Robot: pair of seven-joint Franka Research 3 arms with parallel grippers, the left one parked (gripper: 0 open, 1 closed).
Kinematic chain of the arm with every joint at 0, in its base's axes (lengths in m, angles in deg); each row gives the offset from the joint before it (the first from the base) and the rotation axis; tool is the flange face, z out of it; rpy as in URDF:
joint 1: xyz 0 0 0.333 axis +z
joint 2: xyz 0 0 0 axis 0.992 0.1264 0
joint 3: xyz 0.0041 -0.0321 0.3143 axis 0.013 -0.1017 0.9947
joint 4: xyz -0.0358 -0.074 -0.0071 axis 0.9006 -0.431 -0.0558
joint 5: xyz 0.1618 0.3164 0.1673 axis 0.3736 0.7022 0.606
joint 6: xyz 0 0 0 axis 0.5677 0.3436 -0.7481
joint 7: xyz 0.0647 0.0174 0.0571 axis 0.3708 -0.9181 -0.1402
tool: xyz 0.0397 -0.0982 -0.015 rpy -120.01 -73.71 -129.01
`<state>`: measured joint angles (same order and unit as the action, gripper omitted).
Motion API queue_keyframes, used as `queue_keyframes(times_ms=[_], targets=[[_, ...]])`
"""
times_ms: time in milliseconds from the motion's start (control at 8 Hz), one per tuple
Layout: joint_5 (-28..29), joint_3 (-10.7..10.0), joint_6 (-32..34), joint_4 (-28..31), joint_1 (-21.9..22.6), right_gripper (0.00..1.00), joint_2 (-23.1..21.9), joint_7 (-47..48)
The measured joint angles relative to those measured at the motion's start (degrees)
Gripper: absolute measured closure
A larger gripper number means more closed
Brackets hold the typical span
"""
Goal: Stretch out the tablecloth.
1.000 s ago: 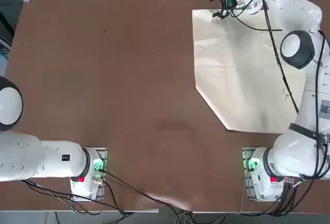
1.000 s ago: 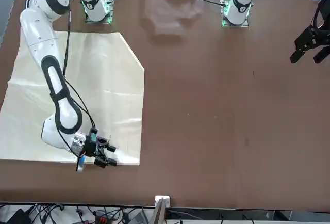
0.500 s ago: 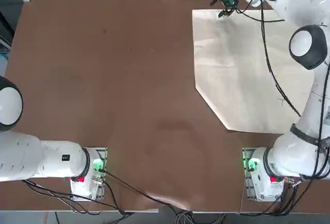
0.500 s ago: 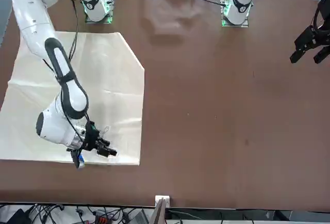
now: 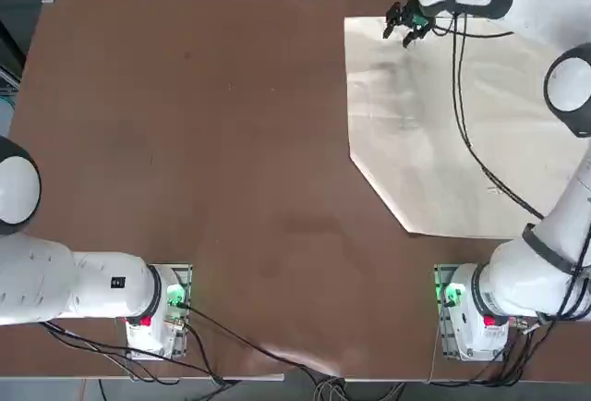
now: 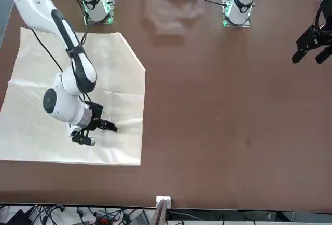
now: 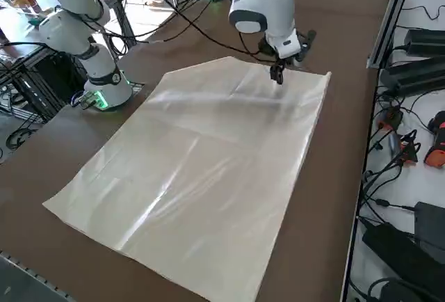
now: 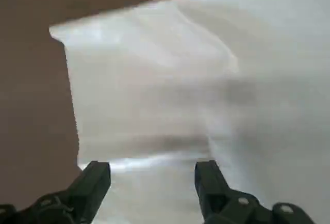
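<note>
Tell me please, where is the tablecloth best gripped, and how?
Probably the far left corner, from above: the tablecloth lies nearly flat, but in the wrist view a corner tip seems slightly curled. The right gripper is open above the cloth nearby.

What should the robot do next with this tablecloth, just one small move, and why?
Probably lower the open right gripper a little toward the tablecloth near its far-side edge: the fingers hold nothing, and the wrist view shows them standing apart over creased cloth, a corner lying close by.
</note>
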<state>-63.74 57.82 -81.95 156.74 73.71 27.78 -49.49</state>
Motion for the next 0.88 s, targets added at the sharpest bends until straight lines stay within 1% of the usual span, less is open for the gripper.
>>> queue_keyframes(times_ms=[250, 375, 625, 875], targets=[[-0.29, 0.06, -2.70, 10.15, 0.49, 0.00, -6.69, -6.87], [-0.45, 0.12, -3.50, 14.27, 1.59, 0.00, -9.03, -9.83], [-1.79, 0.27, -4.73, 20.41, 5.58, 0.00, -12.10, -12.83], [-4.05, 0.38, -5.36, 23.78, 9.76, 0.00, -14.08, -12.84]])
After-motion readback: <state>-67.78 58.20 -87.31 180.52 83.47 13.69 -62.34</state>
